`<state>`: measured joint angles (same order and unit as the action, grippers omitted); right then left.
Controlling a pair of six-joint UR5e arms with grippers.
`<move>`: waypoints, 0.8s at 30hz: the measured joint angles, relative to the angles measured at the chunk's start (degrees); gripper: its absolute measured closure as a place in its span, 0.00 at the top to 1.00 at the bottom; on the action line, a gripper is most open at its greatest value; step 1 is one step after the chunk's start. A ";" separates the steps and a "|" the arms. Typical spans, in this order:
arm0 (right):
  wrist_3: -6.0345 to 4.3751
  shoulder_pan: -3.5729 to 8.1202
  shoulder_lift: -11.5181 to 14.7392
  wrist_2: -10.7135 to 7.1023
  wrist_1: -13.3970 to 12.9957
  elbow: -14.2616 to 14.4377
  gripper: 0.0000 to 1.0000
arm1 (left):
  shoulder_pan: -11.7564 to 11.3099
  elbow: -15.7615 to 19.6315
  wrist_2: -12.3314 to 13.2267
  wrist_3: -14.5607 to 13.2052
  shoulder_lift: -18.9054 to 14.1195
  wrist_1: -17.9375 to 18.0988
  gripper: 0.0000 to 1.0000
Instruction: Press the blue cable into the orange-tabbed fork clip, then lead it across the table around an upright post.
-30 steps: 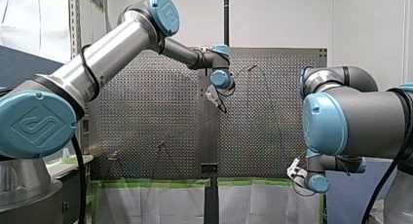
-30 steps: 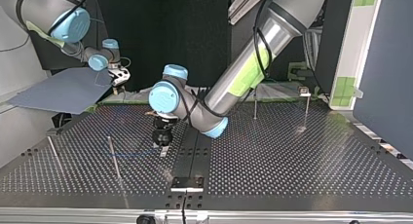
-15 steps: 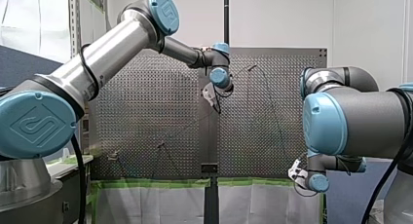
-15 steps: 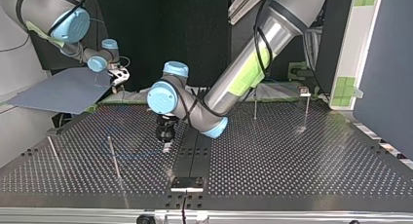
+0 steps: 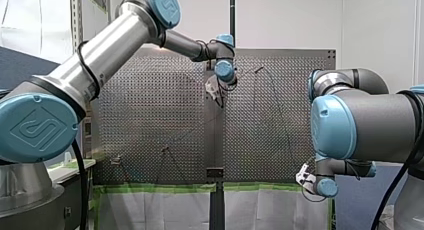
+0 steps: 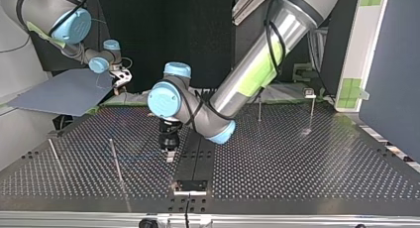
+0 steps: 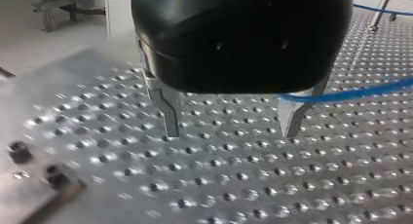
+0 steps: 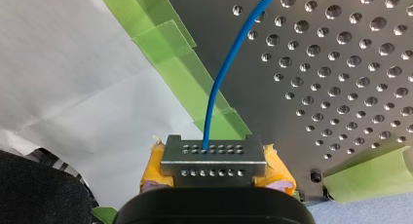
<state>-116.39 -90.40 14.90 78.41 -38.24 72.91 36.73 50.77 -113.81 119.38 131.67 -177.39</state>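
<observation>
1. The robot's left jaws are apart. Their two fingers (image 7: 168,114) are thin, bent grey metal under a round black body.
2. The blue cable (image 7: 350,93) is thin and smooth. It passes right by one finger of the left jaws and runs off to the side, just above the bench (image 7: 219,185).
3. The bench is shiny metal, full of little round holes.
4. The robot's right jaws are clamped on the blue cable. They have soft yellow pads (image 8: 280,168) and a small metal plate (image 8: 214,158) with rows of tiny holes.
5. Strips of green tape (image 8: 195,73) lie ahead of the right jaws, along the bench edge.
</observation>
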 joint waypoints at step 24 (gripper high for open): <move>0.13 -0.17 0.00 0.00 0.00 0.00 0.00 | 3.37 -0.01 7.67 -5.45 -4.51 -8.14 0.98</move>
<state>-116.26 -90.57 14.91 78.41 -38.24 72.91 40.10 50.76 -106.14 113.93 127.16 -185.53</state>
